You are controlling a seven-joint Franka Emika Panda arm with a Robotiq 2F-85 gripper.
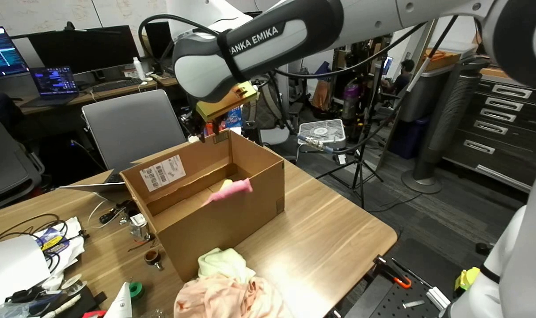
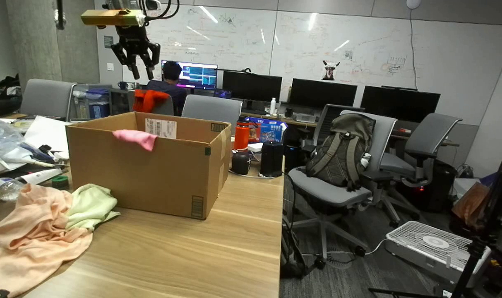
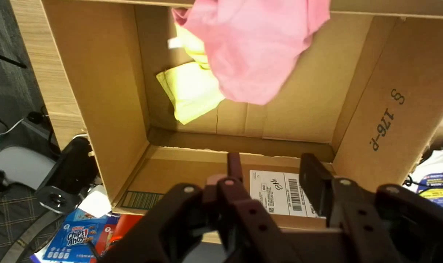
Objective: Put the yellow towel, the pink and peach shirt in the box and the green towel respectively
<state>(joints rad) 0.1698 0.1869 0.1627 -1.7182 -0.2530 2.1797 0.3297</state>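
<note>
**Pink shirt (image 2: 135,138) slung over the rim of the cardboard box (image 2: 143,178), gripper (image 2: 143,73) holding nothing**

The gripper hangs higher than the rim of the box, away from all the cloths. Its fingers (image 3: 314,175) stand part of the way apart, with only air between the tips. In the wrist view they reach across the box wall that bears a white shipping label (image 3: 279,197) on its inner face.

On the wall opposite that label, the pink shirt straddles the rim: a short end drops outside the box, and a broader stretch hangs inside. Whether the inner part touches the bottom of the box is unclear. The yellow towel (image 3: 199,87) lies inside the box, partly hidden by the pink shirt in the wrist view.

Outside the box, on the table (image 2: 193,256), the pale green towel (image 2: 89,207) lies just beside the wall with the pink shirt. The peach shirt (image 2: 39,236) spreads in a rumpled heap touching the green towel, mostly farther from the box.

Near the box's far corner, in an exterior view, stand an orange bottle (image 2: 241,134) and a black cylinder (image 2: 271,159).
</note>
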